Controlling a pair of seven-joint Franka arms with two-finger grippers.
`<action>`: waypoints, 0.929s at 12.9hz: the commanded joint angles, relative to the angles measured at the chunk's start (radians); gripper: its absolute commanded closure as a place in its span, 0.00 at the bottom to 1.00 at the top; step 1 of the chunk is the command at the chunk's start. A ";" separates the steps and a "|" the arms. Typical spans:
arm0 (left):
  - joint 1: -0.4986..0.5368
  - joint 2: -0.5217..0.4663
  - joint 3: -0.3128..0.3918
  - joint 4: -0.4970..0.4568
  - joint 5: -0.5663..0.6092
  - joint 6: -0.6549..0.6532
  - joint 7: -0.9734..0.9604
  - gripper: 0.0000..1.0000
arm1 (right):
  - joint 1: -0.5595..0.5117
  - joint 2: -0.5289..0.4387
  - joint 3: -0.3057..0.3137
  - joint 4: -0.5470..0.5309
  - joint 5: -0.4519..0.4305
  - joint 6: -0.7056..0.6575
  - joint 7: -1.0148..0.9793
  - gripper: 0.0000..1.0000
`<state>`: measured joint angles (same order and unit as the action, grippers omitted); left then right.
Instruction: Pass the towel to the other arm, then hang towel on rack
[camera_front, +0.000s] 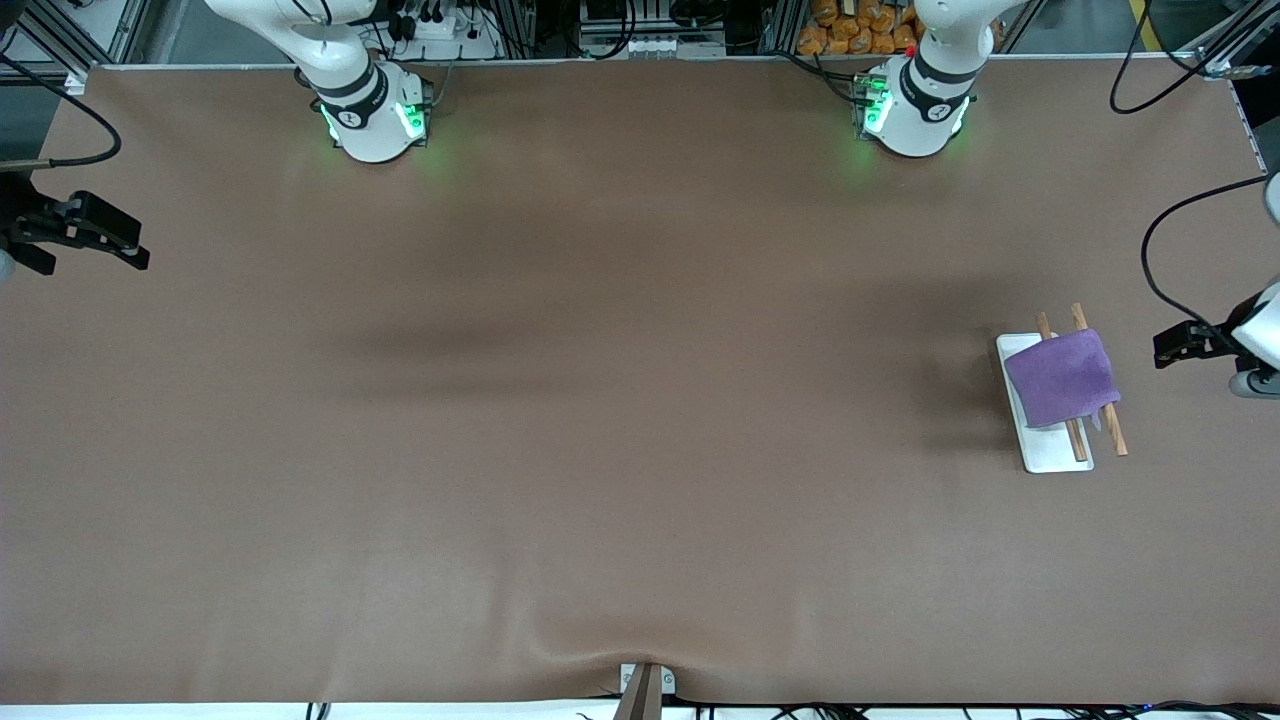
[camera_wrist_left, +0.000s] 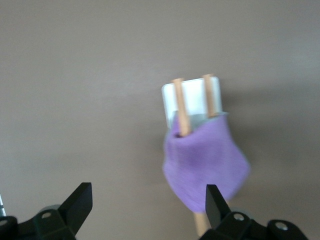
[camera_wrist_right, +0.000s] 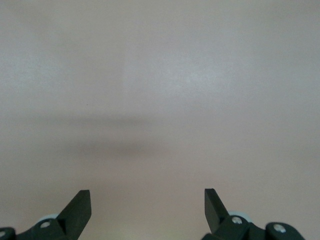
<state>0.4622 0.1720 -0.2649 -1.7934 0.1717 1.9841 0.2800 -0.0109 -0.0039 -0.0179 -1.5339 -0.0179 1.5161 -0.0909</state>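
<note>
The purple towel (camera_front: 1062, 378) hangs draped over the two wooden rods of the rack (camera_front: 1050, 455), which has a white base and stands toward the left arm's end of the table. My left gripper (camera_front: 1163, 350) is open and empty, up in the air beside the rack, apart from the towel. In the left wrist view the towel (camera_wrist_left: 205, 165) and the rack (camera_wrist_left: 192, 95) show ahead of the open left gripper (camera_wrist_left: 148, 200). My right gripper (camera_front: 95, 250) is open and empty over the table's edge at the right arm's end, and it waits there. The right wrist view shows the right gripper (camera_wrist_right: 147, 202) over bare table.
The brown table cover (camera_front: 600, 400) runs between the two arm bases (camera_front: 375, 115) (camera_front: 915, 110). A black cable (camera_front: 1160, 260) loops above the left gripper. A small bracket (camera_front: 645, 685) sits at the table's near edge.
</note>
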 joint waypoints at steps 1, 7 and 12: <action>-0.004 0.000 -0.078 0.142 -0.024 -0.190 -0.063 0.00 | -0.012 0.010 0.007 0.021 -0.005 -0.014 -0.004 0.00; -0.002 -0.040 -0.287 0.256 -0.026 -0.347 -0.428 0.00 | -0.012 0.010 0.007 0.021 -0.005 -0.014 -0.004 0.00; 0.003 -0.042 -0.341 0.338 -0.063 -0.389 -0.443 0.00 | -0.012 0.010 0.007 0.021 -0.005 -0.019 -0.004 0.00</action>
<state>0.4506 0.1332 -0.5936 -1.4834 0.1493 1.6252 -0.1590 -0.0109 -0.0032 -0.0194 -1.5339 -0.0179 1.5151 -0.0909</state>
